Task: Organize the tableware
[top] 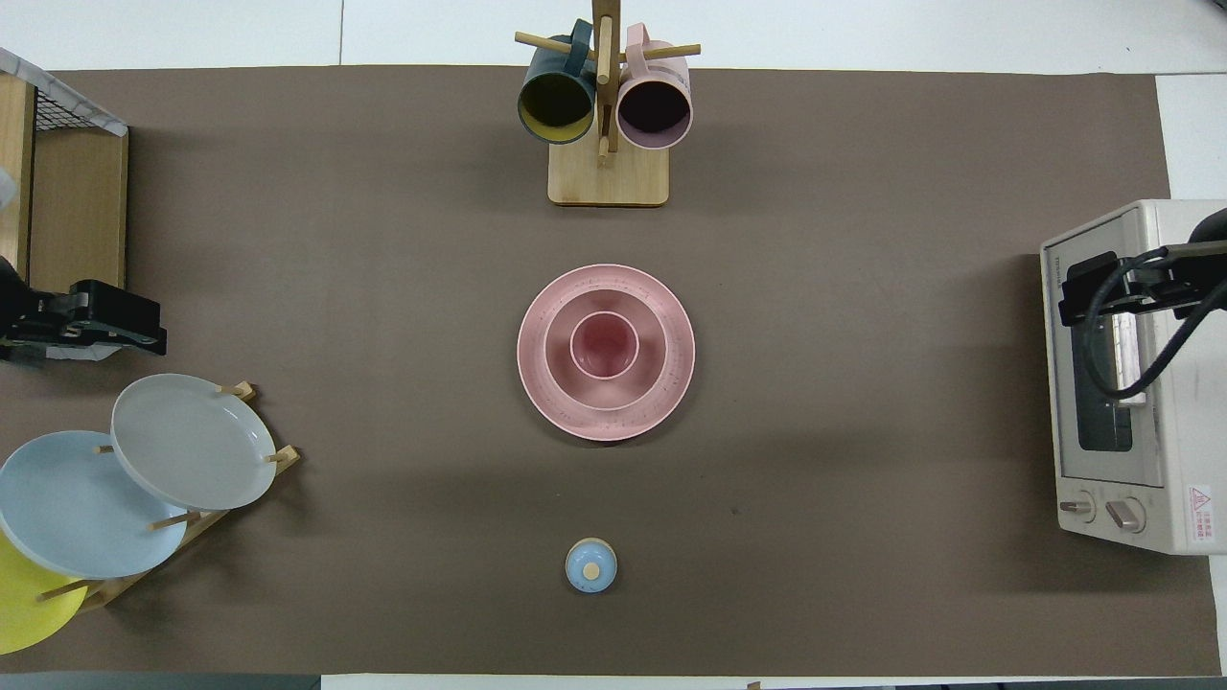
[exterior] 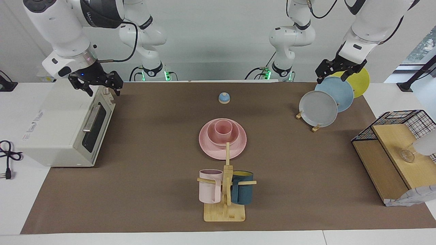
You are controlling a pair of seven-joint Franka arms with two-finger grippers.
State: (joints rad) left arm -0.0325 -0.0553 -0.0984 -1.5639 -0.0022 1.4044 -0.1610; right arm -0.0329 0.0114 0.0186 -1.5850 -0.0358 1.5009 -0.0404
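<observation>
Red triangle warning sticker (top: 1199, 500) on toaster oven (top: 1131, 383); wording unreadable.

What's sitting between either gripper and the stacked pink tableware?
Nothing visible. The cup sits in the bowl on the plate mid-table, bare mat around it. The left gripper hangs over the plate rack, the right gripper over the toaster oven.

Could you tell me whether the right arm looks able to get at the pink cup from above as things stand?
Probably yes. The cup stands upright in the bowl on the plate, its mouth uncovered. The right gripper hangs over the toaster oven, with only bare mat between.
</observation>
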